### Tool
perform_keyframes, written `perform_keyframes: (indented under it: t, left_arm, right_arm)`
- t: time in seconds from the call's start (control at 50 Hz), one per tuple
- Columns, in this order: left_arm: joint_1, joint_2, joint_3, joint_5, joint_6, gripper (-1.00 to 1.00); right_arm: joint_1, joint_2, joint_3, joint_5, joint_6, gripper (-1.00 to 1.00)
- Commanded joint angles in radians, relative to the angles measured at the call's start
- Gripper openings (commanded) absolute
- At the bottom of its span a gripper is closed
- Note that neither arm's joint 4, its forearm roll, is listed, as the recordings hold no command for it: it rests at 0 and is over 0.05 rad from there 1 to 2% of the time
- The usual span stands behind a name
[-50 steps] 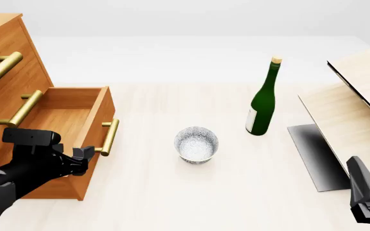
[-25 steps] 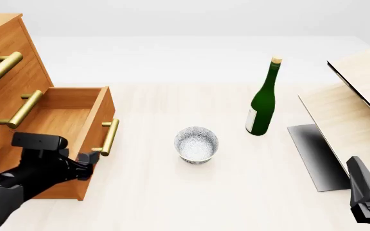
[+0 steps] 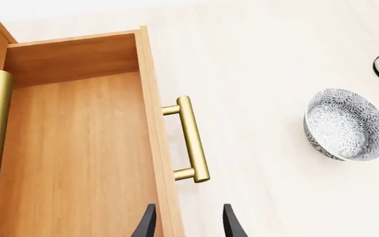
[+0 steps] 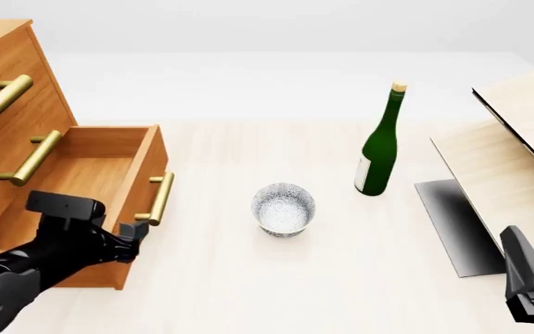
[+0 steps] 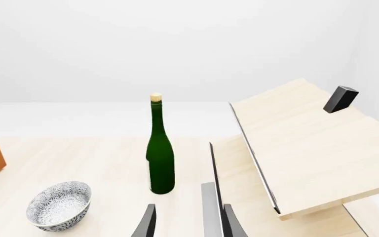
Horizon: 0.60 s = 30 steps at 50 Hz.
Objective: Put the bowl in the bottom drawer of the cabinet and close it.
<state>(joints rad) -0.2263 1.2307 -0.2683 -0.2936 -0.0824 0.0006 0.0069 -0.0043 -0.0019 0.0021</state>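
Front view shows us the bowl [image 4: 284, 209] upright on the worktop [image 4: 277, 285], to the right of the cabinet [image 4: 12, 139] and well apart from it, with the drawer [image 4: 109, 181] pulled out and nothing visible inside. Our left gripper [image 4: 130, 233] hangs by the drawer's front, below its handle [image 4: 160, 198]; in the left wrist view its jaws are parted and hold nothing, one finger over the drawer's front board. Our right gripper [image 5: 184, 222] sits low and far right of the cabinet, past the bottle [image 4: 379, 142]; its jaws are also parted and hold nothing.

We judge the bowl stiff, light, glazed and probably slippery, likely to chip if dropped. The rim looks the best hold: one finger inside, one outside the wall.

The left wrist view shows the drawer's bare wooden floor, which the arm partly hides from the front. The right wrist view shows the bowl's side profile, near the bottle, and the broad faces of the slanted panels [image 5: 308, 143].
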Motion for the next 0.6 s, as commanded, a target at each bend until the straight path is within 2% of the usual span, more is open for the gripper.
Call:
perform_keyframes:
  t: [0.02,0.6]
  left_arm:
    - [-0.035,0.001,0.02,0.007,0.001,1.0]
    - [-0.093,0.013,0.017,-0.008,0.002,1.0]
  right_arm:
    - [0.0,0.0,0.0,0.0,0.0,1.0]
    - [0.0,0.0,0.0,0.0,0.0,1.0]
